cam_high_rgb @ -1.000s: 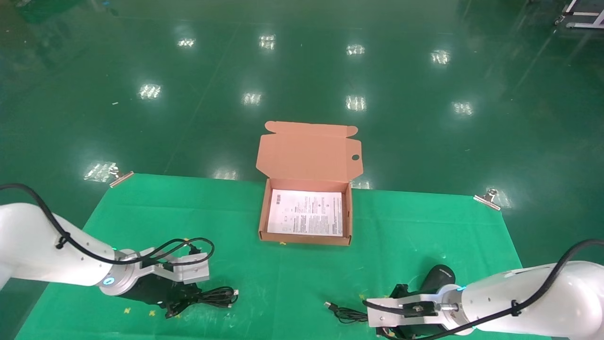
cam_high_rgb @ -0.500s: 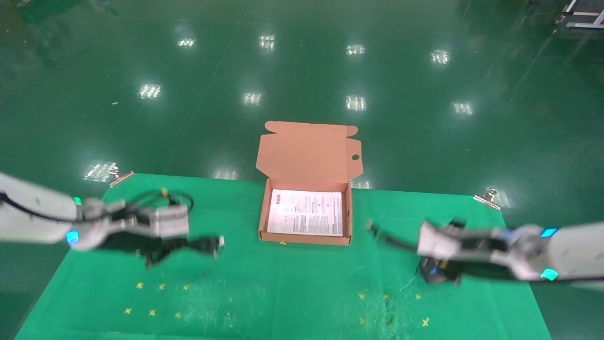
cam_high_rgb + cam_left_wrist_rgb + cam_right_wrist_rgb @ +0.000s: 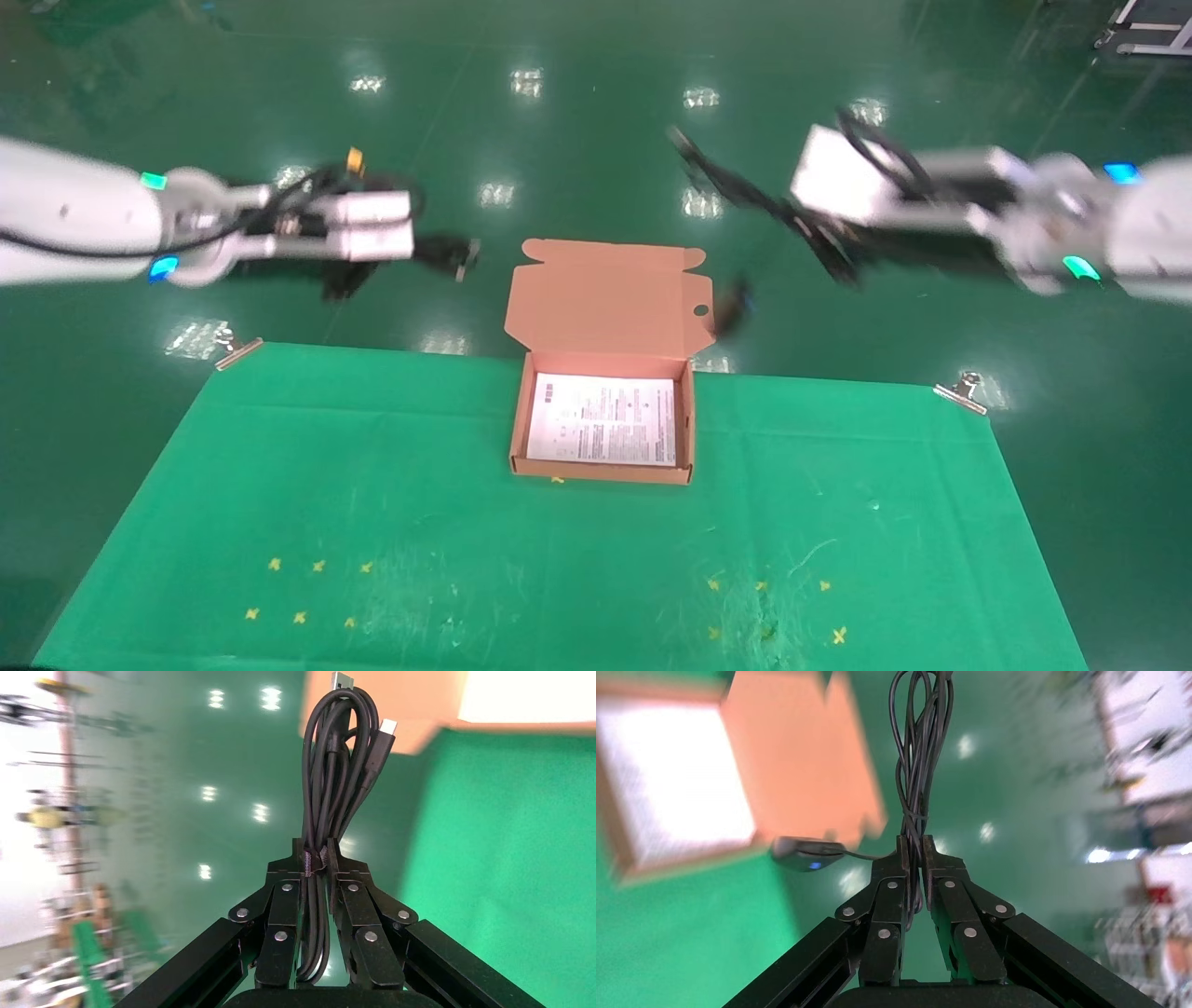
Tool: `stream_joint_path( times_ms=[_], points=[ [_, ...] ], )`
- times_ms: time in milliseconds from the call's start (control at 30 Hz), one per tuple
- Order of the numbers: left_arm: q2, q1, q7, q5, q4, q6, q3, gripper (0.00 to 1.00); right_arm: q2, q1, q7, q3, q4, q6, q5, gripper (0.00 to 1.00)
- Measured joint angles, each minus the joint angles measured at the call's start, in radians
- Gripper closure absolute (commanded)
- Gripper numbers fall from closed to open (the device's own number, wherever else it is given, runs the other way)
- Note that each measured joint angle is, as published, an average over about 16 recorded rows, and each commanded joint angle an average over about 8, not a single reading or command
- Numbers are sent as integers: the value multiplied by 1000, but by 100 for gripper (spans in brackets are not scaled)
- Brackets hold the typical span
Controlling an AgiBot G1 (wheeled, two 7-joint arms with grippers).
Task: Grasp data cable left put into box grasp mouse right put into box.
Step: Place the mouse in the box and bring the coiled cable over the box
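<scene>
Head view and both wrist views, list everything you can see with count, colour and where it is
data cable: one, black, coiled, held in the air left of the box
mouse: one, black, dangling by its cord beside the lid's right edge
box: one, orange-brown, open, at the cloth's far edge, white sheet inside
cloth: one, green, covering the table
clips: two, metal, at the far corners
left hand: shut on the cable
right hand: shut on the cord

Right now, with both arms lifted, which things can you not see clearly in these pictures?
- Head view: right gripper and mouse are smeared by motion; the mouse's shape is unclear.
- Head view: left gripper and data cable are blurred; the plugs are unreadable.
- Right wrist view: the mouse is small and blurred.
- Left wrist view: the box is cut off by the edge.
- Print on the box's sheet is too small.
</scene>
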Motion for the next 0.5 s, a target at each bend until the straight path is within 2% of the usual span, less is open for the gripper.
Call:
stream_joint_path(
  times_ms=[300,500],
  points=[
    [79,-74,2,49,77,-93,-12,100,-171,108,-70,2,-142,95,16,100],
    [100,-97,9,46,114,-115,-19,100,-239,143,-117,-4,-219,125,33,100]
  ],
)
